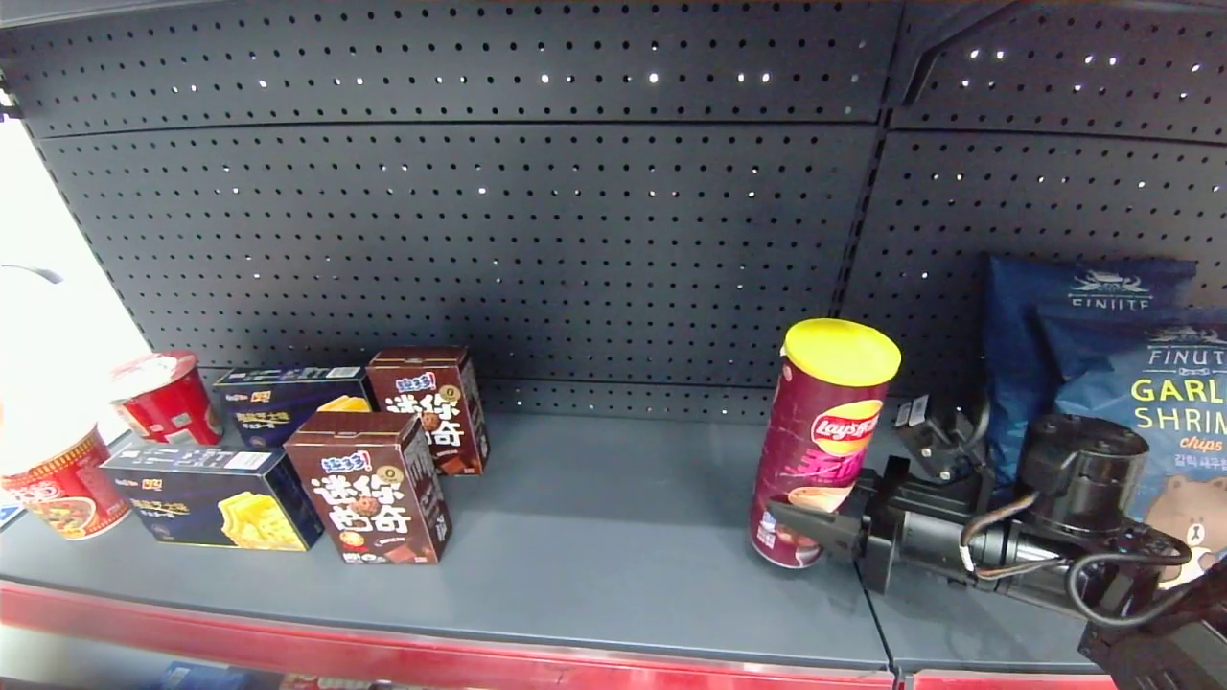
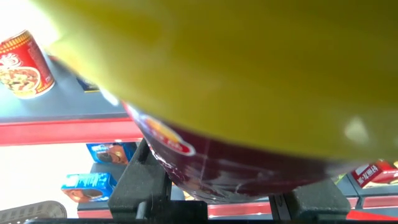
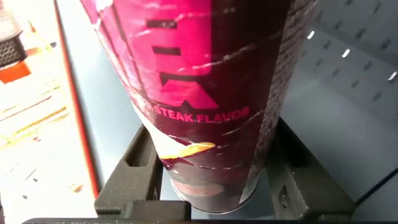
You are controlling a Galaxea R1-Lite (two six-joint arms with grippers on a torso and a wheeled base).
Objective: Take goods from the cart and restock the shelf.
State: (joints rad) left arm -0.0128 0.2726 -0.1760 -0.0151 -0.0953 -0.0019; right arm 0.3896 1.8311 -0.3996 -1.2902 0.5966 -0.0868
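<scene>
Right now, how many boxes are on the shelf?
4, all at the shelf's left end: front brown box, rear brown box, front dark blue box, rear dark blue box. More could be hidden behind them.

A tall maroon chips can (image 1: 826, 422) with a yellow lid stood on the grey shelf (image 1: 613, 537), leaning a little. I could not tell whether its foot sat flat on the shelf. The right end effector (image 1: 803, 529) clasped it low down, near the foot, with one finger on either side, so most of the tube rose above the grip. A second can (image 2: 249, 168), also maroon with a yellow lid, sat between the fingers of the left end effector (image 2: 217, 202). It was gripped on its maroon body, the lid end clear of the fingers.
</scene>
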